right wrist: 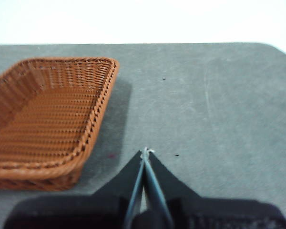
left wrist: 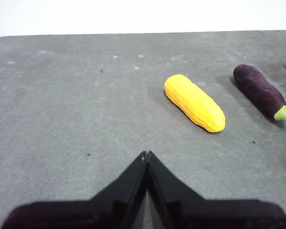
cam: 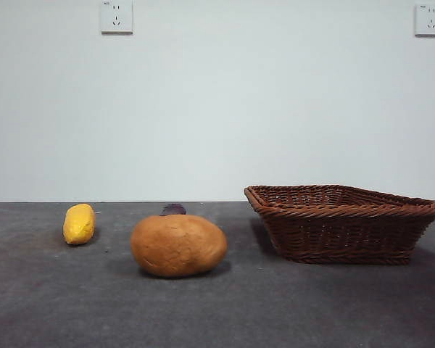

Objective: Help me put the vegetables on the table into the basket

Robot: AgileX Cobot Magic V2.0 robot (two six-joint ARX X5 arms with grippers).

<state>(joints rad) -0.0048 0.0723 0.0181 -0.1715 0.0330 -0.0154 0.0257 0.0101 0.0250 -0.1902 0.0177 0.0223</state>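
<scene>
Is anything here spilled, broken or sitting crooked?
Nothing stands out. The potato, corn and eggplant lie whole on the table, apart from each other. The basket sits upright and looks empty, square to the table's edge.

A plain white wall (cam: 217,109) fills the background behind the desk (cam: 217,312), meeting its far edge in a straight level line. Two white power sockets are mounted high on the wall: one socket (cam: 117,16) toward the left, another socket (cam: 430,19) at the far right. The desk surface is dark grey and matte, with faint pale specks and scuffs. The lighting is even and soft, casting only mild shadows.
</scene>
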